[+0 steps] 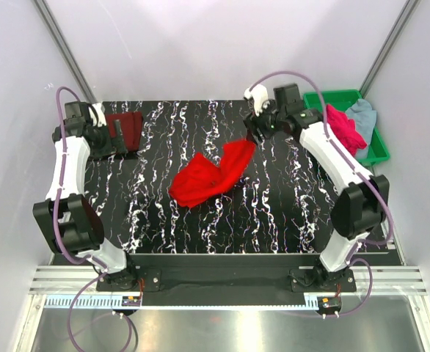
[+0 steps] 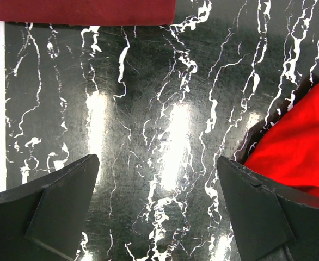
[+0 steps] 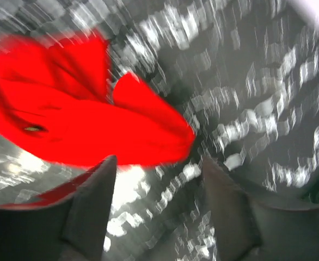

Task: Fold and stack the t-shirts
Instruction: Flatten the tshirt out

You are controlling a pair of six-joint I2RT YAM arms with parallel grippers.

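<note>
Top external view: bright red t-shirt (image 1: 211, 176) lies crumpled mid-table. Right gripper (image 1: 255, 132), fingers apart and empty, hangs at its far right tip; left gripper (image 1: 118, 139) also apart, far left. Spread it flat before folding.

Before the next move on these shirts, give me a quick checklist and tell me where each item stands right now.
1. Left hand open and empty: ok.
2. Right hand open, nothing between its fingers: ok.
3. Red t-shirt spread flat for folding: not ok, it lies crumpled mid-table.
4. Maroon t-shirt folded at the far left: ok, it looks folded, though the left arm partly hides it.
5. Magenta t-shirt and grey-blue t-shirt out of the green tray: not ok, both lie in it.
6. Right wrist view sharp enough to aim by: not ok, it is blurred.
</note>
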